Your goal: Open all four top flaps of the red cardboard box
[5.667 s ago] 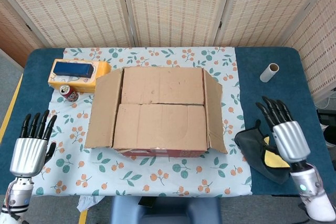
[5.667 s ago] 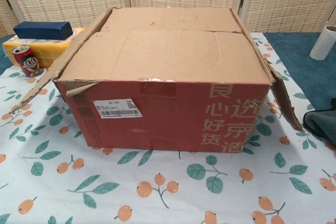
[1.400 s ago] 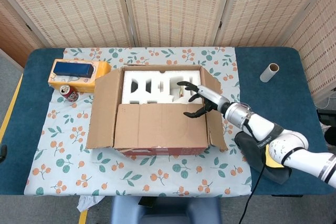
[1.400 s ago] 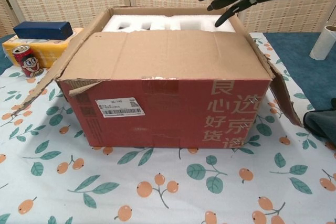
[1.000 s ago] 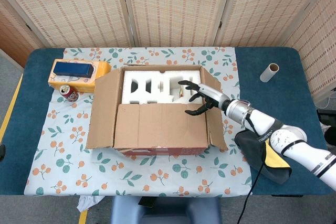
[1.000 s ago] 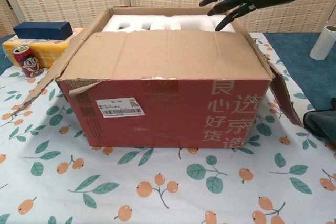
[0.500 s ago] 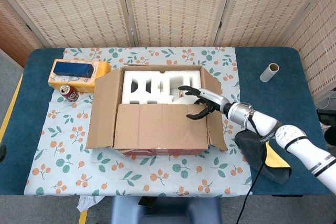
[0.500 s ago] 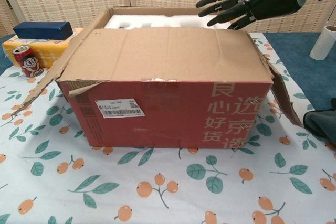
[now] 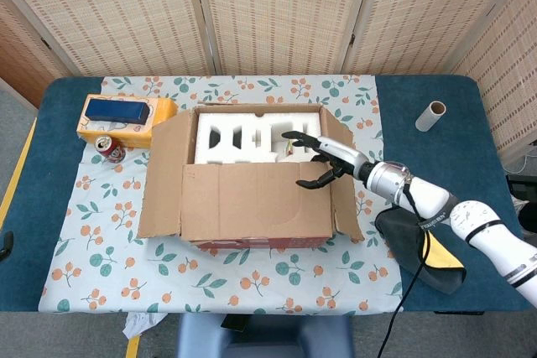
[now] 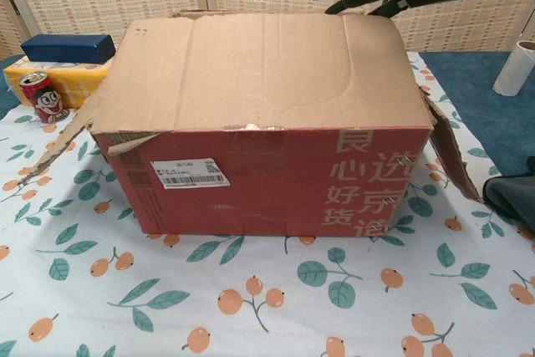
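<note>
**Red cardboard box, near flap raised by the right hand**

The red cardboard box (image 9: 252,182) sits in the middle of the worktop (image 9: 436,165) on a leaf-and-fruit patterned cloth (image 9: 252,270). Its two side flaps lie folded outward, and white foam packing (image 9: 252,136) shows in the far half of the opening. The near flap (image 10: 259,68) is tilted up toward the front. The right hand (image 9: 323,161) reaches over the box's right side with its fingers spread, thumb at the flap's far edge; whether it actually grips the flap cannot be told. The left hand is almost out of sight. A yellow box (image 9: 126,119) and a drinks can (image 9: 109,148) stand left of the box, a cardboard tube (image 9: 431,115) far right.
</note>
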